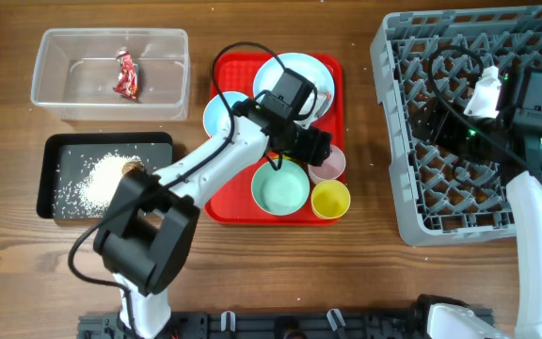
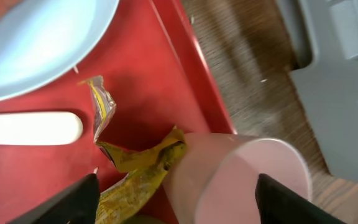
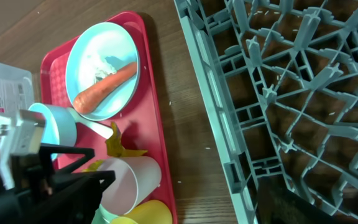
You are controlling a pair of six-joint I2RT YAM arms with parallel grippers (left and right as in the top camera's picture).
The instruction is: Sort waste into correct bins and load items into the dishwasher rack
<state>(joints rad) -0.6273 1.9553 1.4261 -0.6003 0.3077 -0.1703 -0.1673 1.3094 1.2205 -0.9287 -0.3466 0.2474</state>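
**Overhead.** The left gripper point(image 1: 320, 146) hangs over the right half of the tray point(image 1: 238, 68), just beside the pink cup point(image 1: 330, 165). The yellow cup point(image 1: 330, 200) and teal bowl point(image 1: 280, 188) sit just in front of the pink cup, toward the robot. The rack point(image 1: 403, 188) stands to the right on the counter point(image 1: 365, 282), with the right gripper point(image 1: 433, 121) above it and well apart from the tray. The left arm is the nearer one. The tub point(image 1: 64, 94) holds a red wrapper point(image 1: 126, 77), and the black bin point(image 1: 55, 151) holds rice point(image 1: 97, 179). Both bins lie left of the tray.

**Left wrist.** The fingers point(image 2: 79, 199) stand apart and grip nothing. Between them lie the pink cup, toward the right finger, and the yellow wrapper point(image 2: 135, 168), toward the left finger. The wrapper's long axis runs diagonally, and one end touches the cup wall. The spoon point(image 2: 30, 127) lies further out, its handle crosswise to the view. Judgement: closing here could catch the cup and wrapper together, so the gripper should be centred on one of them first.

**Right wrist.** The plate point(image 3: 89, 56) carries the carrot point(image 3: 104, 87), which lies diagonally and is not yet binned. The right gripper's fingers are not clearly visible, but it is open.
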